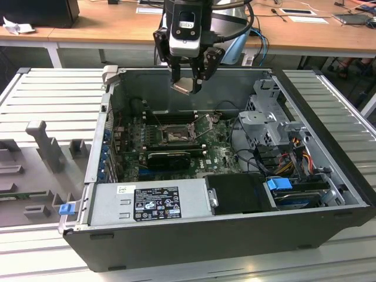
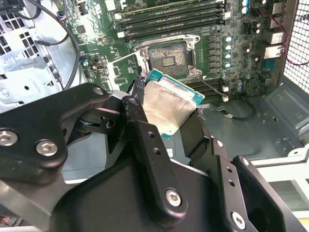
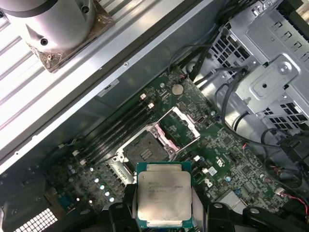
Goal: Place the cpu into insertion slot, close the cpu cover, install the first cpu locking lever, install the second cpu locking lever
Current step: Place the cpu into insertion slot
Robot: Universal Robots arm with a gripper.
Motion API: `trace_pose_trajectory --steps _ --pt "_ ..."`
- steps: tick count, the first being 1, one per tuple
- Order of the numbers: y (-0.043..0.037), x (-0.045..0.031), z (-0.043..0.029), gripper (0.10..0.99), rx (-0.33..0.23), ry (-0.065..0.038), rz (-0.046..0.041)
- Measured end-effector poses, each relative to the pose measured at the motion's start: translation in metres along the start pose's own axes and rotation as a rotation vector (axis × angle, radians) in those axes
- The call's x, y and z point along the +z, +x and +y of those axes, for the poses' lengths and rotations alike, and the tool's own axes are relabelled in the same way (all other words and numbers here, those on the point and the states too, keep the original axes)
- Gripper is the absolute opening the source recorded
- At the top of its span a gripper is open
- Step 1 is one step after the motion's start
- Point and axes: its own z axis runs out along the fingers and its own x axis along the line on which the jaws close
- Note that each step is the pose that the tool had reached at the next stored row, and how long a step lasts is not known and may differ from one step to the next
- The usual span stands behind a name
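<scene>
My gripper (image 1: 187, 81) hangs above the open computer case, shut on the cpu (image 1: 183, 87), a flat square chip with a dull silver top. Both wrist views show the cpu (image 2: 169, 108) (image 3: 163, 195) clamped between the black fingers (image 2: 145, 140). Below it on the green motherboard, the insertion slot (image 1: 175, 136) (image 2: 168, 58) (image 3: 142, 150) lies uncovered, dark in the centre with a silver rim. The cpu cover (image 3: 178, 126) (image 2: 120, 66), a thin metal frame, is swung open beside the slot. A thin wire lever (image 2: 212, 88) stands free next to the slot.
Long black memory slots (image 2: 169, 19) run beside the socket. A black card (image 1: 167, 157), the grey power supply (image 1: 153, 200), a metal drive cage (image 1: 267, 117) and loose cables (image 1: 294, 153) crowd the case. A grey fixture tray (image 1: 35, 153) lies at the exterior view's left.
</scene>
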Motion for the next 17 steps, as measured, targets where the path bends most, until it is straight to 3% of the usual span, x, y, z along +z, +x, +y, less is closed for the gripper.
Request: trace_pose_trajectory --steps 17 --pt "0.0 0.0007 -0.0001 0.541 0.086 -0.002 -0.0076"
